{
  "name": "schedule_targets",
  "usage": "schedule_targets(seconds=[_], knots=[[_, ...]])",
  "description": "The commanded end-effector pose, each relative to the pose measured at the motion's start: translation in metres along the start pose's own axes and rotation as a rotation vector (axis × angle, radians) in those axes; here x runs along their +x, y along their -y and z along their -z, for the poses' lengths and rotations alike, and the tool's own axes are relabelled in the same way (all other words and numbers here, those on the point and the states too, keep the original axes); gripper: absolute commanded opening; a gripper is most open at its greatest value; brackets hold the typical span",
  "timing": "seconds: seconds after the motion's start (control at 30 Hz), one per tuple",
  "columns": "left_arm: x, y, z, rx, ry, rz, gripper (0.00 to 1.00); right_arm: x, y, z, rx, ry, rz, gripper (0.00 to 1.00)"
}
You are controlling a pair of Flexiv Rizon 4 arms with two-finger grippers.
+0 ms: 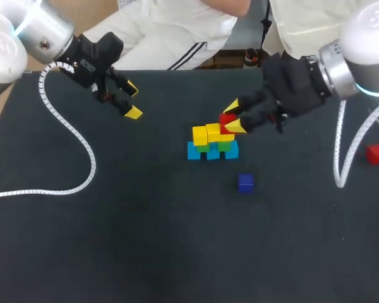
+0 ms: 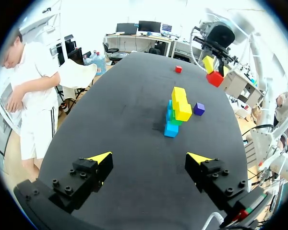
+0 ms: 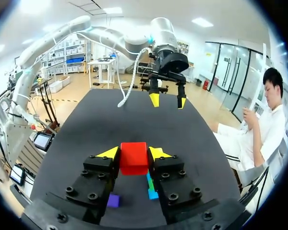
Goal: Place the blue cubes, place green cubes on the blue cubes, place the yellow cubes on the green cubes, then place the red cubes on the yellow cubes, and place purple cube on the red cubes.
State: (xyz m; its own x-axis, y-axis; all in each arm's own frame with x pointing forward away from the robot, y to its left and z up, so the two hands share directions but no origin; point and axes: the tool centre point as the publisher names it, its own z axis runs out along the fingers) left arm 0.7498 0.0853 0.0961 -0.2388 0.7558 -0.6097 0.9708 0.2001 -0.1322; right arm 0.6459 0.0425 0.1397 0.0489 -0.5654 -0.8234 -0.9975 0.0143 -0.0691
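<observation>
At the table's middle stands the cube stack (image 1: 213, 142): blue cubes (image 1: 195, 151) at the bottom, two green cubes (image 1: 226, 146) on them and yellow cubes (image 1: 205, 134) on top. My right gripper (image 1: 234, 117) hovers just above the stack's right end, shut on a red cube (image 1: 227, 118); in the right wrist view the red cube (image 3: 133, 157) sits between both fingers, with the stack (image 3: 151, 188) underneath. A purple cube (image 1: 245, 183) lies in front of the stack. A second red cube (image 1: 376, 153) lies at the far right. My left gripper (image 1: 129, 101) hangs open and empty at the back left.
A white coiled cable (image 1: 76, 145) trails from the left arm across the left part of the table. Another cable (image 1: 341, 158) loops down from the right arm. In the left wrist view the stack (image 2: 175, 112) and purple cube (image 2: 198, 109) lie well ahead of its fingers.
</observation>
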Motion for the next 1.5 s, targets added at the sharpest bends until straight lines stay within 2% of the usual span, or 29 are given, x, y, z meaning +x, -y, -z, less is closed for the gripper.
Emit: schedule_targets(seconds=[0.03, 0.23, 0.5, 1.5], knots=[[0.001, 0.001, 0.000, -0.001, 0.002, -0.002, 1.00, 0.006, 0.019, -0.016, -0.045, 0.005, -0.005, 0.00], [0.001, 0.001, 0.000, -0.001, 0.002, -0.002, 1.00, 0.013, 0.026, -0.027, -0.068, -0.006, -0.011, 0.00], [0.001, 0.001, 0.000, -0.001, 0.002, -0.002, 1.00, 0.010, 0.026, -0.036, -0.077, -0.043, -0.008, 0.00], [0.001, 0.001, 0.000, -0.001, 0.002, -0.002, 1.00, 0.021, 0.033, -0.049, -0.107, -0.031, -0.043, 0.00]])
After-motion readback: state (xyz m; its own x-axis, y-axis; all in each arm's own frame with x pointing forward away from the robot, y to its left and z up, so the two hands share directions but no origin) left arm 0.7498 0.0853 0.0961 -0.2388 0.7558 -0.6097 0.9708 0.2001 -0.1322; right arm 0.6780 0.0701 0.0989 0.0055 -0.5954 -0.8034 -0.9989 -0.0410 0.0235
